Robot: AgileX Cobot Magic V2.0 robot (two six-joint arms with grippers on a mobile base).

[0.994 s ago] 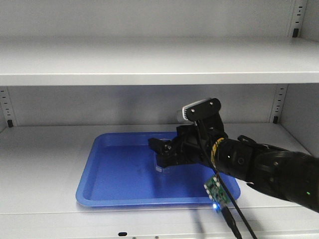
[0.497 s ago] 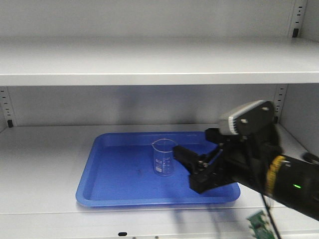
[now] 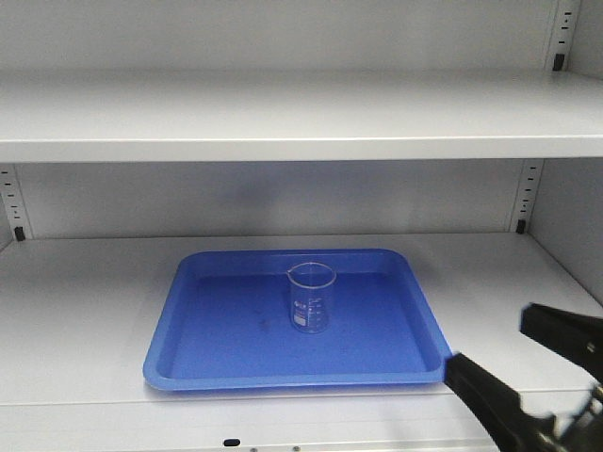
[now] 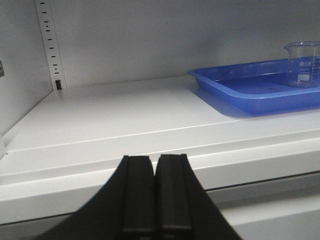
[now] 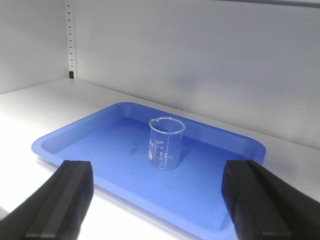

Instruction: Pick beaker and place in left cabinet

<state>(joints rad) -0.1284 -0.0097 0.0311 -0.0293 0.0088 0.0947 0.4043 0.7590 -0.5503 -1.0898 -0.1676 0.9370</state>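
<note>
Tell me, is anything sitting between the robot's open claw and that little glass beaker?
Only bare blue tray. In the right wrist view, nothing stands between the right gripper and the beaker.

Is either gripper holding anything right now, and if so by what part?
Nothing is held. The right gripper is open and clear of the beaker, which stands alone in the blue tray. The left gripper is shut on nothing.

R gripper (image 3: 528,377) sits low at front-right, jaws spread wide, nothing betw them. L gripper (image 4: 155,192) has jaws pressed together, empty. Both arms otherwise out of view
</note>
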